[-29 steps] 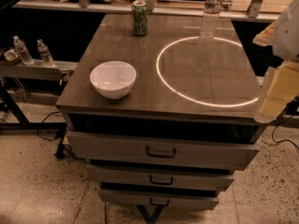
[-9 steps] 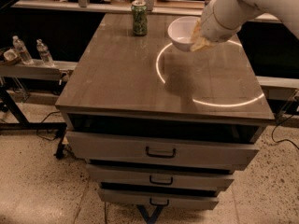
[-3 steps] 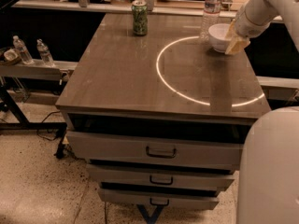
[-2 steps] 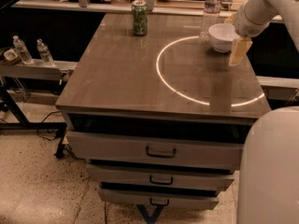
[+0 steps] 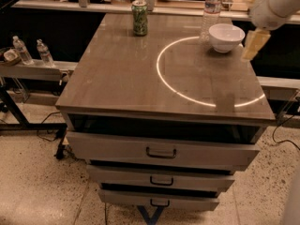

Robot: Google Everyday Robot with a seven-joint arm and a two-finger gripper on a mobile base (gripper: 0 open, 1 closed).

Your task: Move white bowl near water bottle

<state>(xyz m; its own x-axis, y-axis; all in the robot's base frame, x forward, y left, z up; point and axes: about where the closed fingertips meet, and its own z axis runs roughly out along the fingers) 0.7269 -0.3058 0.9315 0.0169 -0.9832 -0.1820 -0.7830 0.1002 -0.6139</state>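
As you look past the drawers (image 5: 161, 153) to the tabletop (image 5: 117, 78), your gripper (image 5: 255, 43) hangs over the far right edge, just beside the white bowl (image 5: 226, 36) and seemingly clear of it; it is wide open. The bowl sits upright just beside the water bottle (image 5: 211, 11) behind it.

Cabinet top (image 5: 117, 78): green can (image 5: 139, 18) far centre; water bottle (image 5: 211, 11) and white bowl (image 5: 226, 36) far right, perhaps touching; gripper (image 5: 253, 47) just right of the bowl.
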